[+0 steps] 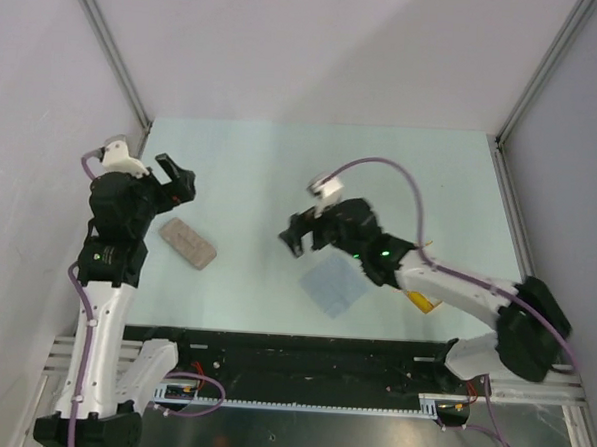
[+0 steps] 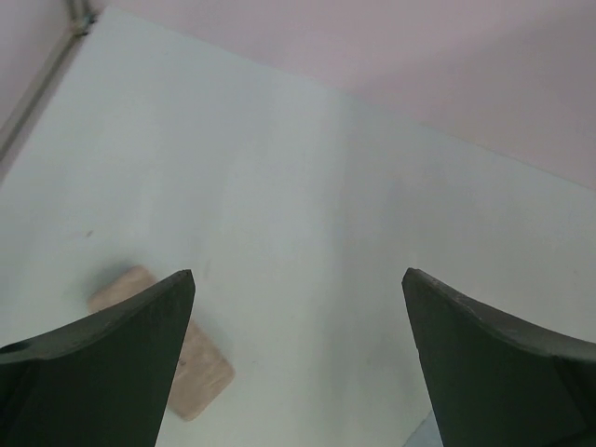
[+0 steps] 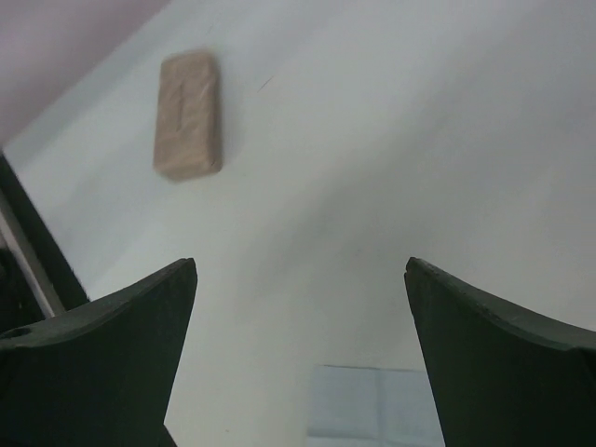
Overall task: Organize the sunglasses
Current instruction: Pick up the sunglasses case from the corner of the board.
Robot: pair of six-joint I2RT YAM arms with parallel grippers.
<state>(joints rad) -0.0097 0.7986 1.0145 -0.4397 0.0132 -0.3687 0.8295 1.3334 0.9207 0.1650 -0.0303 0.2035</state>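
The sunglasses (image 1: 425, 302) show only as a small yellow-orange piece on the table, mostly hidden under my right arm. My right gripper (image 1: 298, 236) is open and empty. It hovers just left of and above the pale blue cloth (image 1: 335, 284), well left of the sunglasses. In the right wrist view the open gripper (image 3: 300, 263) frames bare table with the cloth (image 3: 372, 405) below. My left gripper (image 1: 179, 180) is open and empty above the grey-beige case (image 1: 188, 243). The left wrist view shows that gripper (image 2: 298, 274) wide open.
The case also shows in the left wrist view (image 2: 200, 372), partly behind the left finger, and in the right wrist view (image 3: 189, 114) at the far left. A cloth corner (image 2: 424, 438) shows at the bottom of the left wrist view. Walls and metal rails enclose the table.
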